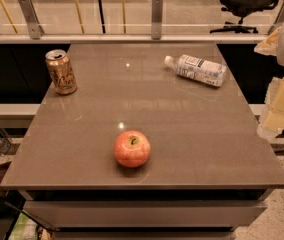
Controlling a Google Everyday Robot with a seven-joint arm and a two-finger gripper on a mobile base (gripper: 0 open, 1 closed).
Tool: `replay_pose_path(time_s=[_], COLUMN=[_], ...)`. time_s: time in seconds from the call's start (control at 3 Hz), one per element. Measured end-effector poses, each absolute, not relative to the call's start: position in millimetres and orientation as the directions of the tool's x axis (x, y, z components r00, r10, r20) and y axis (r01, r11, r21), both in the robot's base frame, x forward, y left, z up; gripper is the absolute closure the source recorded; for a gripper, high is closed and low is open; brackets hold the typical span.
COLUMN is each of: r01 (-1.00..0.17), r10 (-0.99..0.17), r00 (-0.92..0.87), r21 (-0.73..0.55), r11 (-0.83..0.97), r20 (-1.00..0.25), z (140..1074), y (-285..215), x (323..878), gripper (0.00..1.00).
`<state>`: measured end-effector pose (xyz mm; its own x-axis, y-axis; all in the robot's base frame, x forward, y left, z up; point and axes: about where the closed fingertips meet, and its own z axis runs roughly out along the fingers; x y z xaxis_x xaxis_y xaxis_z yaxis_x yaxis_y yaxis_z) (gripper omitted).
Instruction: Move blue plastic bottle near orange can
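The blue plastic bottle (pixel 196 69) lies on its side at the back right of the grey table (pixel 192 144), with its white cap pointing left. The orange can (pixel 61 72) stands upright at the back left of the table, far from the bottle. My gripper (pixel 277 115) is at the right edge of the view, off the table's right side. It is above and to the right of the bottle, touches nothing, and is partly cut off by the frame.
A red-orange apple (pixel 132 148) sits at the front middle of the table. A glass railing with metal posts (pixel 156 16) runs behind the table. An office chair (pixel 244 4) stands beyond it at the back right.
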<state>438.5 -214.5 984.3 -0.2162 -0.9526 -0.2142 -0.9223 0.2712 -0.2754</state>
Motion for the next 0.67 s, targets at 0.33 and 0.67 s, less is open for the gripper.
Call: replay_pose_path(time_s=[0.33,0.67], r01=[-0.918,-0.911], r10=[-0.950,-0.940], r00=[-0.224,-0.245], r21=[-0.281,-0.275], r11=[0.280,0.306], r20=[-0.216,-0.236], z=[989,996], y=[-214,-218], x=[441,458], gripper=[0.00,0.00])
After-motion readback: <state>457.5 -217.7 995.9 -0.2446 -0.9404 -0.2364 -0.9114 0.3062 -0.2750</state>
